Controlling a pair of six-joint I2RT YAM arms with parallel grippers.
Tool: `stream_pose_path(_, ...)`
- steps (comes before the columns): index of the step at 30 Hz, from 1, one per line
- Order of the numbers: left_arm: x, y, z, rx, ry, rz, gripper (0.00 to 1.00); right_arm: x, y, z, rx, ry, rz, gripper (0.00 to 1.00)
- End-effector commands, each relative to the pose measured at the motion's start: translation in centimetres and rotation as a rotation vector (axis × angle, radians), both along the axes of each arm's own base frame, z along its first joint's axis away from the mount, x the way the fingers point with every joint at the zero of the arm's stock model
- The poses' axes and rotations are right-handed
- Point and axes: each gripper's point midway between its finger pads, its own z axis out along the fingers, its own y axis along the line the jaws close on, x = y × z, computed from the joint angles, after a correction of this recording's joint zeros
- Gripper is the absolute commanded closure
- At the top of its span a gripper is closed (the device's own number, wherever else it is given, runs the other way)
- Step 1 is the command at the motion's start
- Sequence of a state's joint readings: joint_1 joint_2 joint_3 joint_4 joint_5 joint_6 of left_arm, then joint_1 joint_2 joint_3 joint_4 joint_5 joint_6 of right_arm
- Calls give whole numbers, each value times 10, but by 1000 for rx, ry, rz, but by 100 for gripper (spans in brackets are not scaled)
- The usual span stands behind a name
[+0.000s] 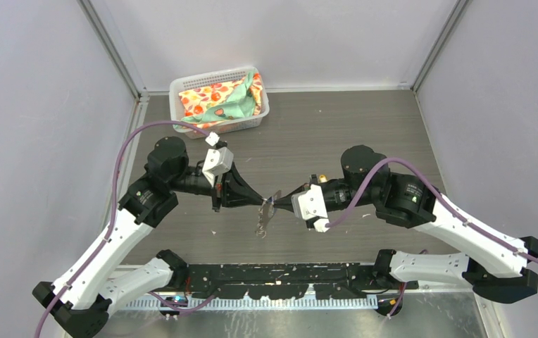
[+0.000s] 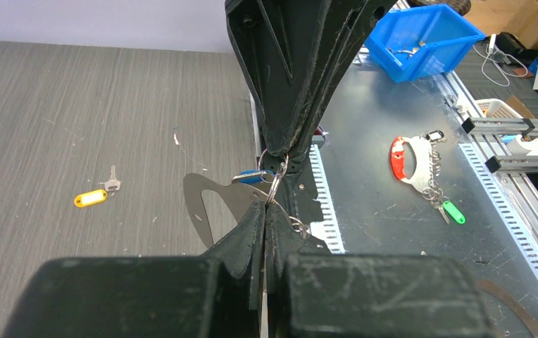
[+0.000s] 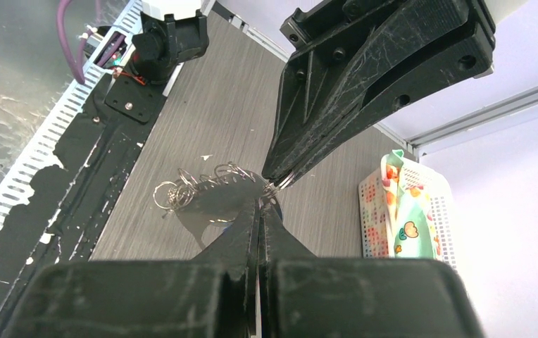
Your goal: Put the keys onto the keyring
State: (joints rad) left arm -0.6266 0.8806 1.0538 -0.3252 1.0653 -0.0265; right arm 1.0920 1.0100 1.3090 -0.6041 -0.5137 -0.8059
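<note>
The keyring (image 1: pixel 265 217), a pale silvery plate with an oval hole and a fringe of small rings, hangs above the table between both grippers. My left gripper (image 1: pixel 260 204) is shut on one of the plate's small rings. My right gripper (image 1: pixel 285 198) is shut too and meets it tip to tip. The blue-headed key (image 2: pixel 252 176) hangs on a wire ring (image 2: pixel 274 184) right at the right gripper's tip, seemingly pinched there. The right wrist view shows the plate (image 3: pixel 217 201) and its rings (image 3: pixel 171 193). The yellow-headed key (image 2: pixel 90 198) lies loose on the table.
A white basket (image 1: pixel 182 91) holding patterned cloth stands at the back left. A black rail (image 1: pixel 287 274) runs along the near edge. Beyond it on the metal bench are a blue bin (image 2: pixel 421 39) and another ring holder with a red grip (image 2: pixel 398 156).
</note>
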Motion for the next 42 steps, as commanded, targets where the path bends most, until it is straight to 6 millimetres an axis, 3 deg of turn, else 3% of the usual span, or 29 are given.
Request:
stream_pose_path(1,-2,0,11,-33,-36,-13,100,2,6,18,54,-23,0,99)
stream_pose_path(42,-4,2,2,-17,-40,-13,100,7,7,28,70,-63,-9,99)
